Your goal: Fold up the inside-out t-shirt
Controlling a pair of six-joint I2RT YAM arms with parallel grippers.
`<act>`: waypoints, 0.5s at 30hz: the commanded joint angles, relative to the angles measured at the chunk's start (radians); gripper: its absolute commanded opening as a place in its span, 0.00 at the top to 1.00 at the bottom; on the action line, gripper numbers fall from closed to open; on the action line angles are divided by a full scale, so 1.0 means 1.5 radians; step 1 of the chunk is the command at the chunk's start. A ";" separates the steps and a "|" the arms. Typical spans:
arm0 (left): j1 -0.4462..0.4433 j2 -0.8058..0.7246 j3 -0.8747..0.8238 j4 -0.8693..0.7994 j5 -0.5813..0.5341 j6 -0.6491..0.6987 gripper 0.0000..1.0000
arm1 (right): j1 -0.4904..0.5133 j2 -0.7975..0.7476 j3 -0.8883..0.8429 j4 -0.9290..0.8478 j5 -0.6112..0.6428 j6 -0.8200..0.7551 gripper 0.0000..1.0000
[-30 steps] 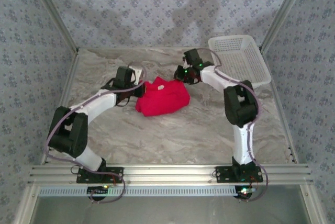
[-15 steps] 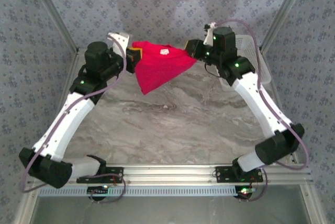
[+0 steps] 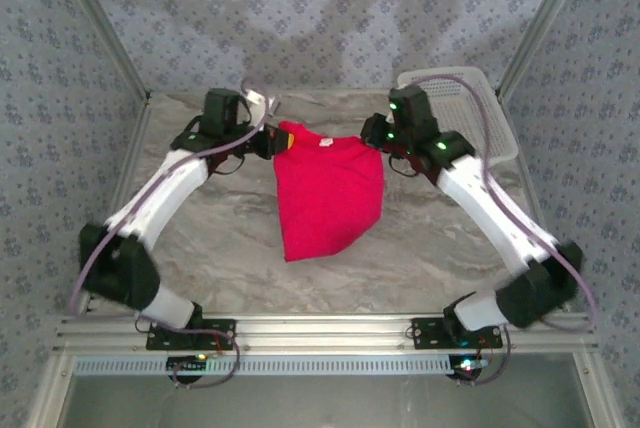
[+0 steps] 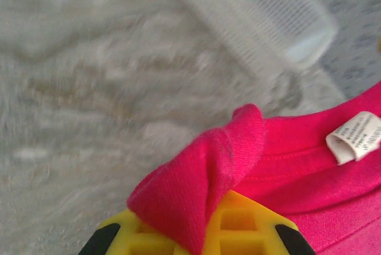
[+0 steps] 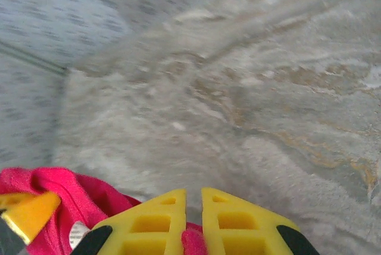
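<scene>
The inside-out t-shirt (image 3: 330,193) is bright red and hangs stretched between both grippers at the back of the table, its lower end drooping toward the marble top. My left gripper (image 3: 274,138) is shut on its left shoulder. In the left wrist view red cloth (image 4: 202,171) bunches up between the yellow fingers (image 4: 250,228), with the white neck label (image 4: 355,136) to the right. My right gripper (image 3: 377,140) is shut on the right shoulder. In the right wrist view a bit of the shirt (image 5: 197,242) sits pinched between the nearly closed yellow fingers (image 5: 152,225).
A white plastic lattice basket (image 3: 468,113) stands at the back right corner, close behind the right arm, and its blurred basket wall (image 4: 256,14) appears in the left wrist view. Patterned walls enclose the marble table (image 3: 220,248) on three sides.
Both arms have come down and toward me from a higher, farther hold. The shirt, bunched on the table a second ago, now hangs longer and flatter between them.
</scene>
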 commanded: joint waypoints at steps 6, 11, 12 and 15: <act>0.082 0.338 0.216 -0.087 -0.084 -0.002 0.60 | -0.045 0.535 0.470 -0.194 -0.076 -0.052 0.42; 0.086 0.377 0.347 -0.169 -0.179 -0.007 0.40 | -0.053 0.587 0.599 -0.303 -0.061 -0.091 0.28; 0.083 0.369 0.354 -0.183 -0.198 -0.006 0.38 | -0.054 0.554 0.552 -0.286 -0.051 -0.089 0.27; 0.064 0.310 0.313 -0.195 -0.260 -0.024 0.40 | -0.055 0.439 0.396 -0.227 -0.036 -0.098 0.26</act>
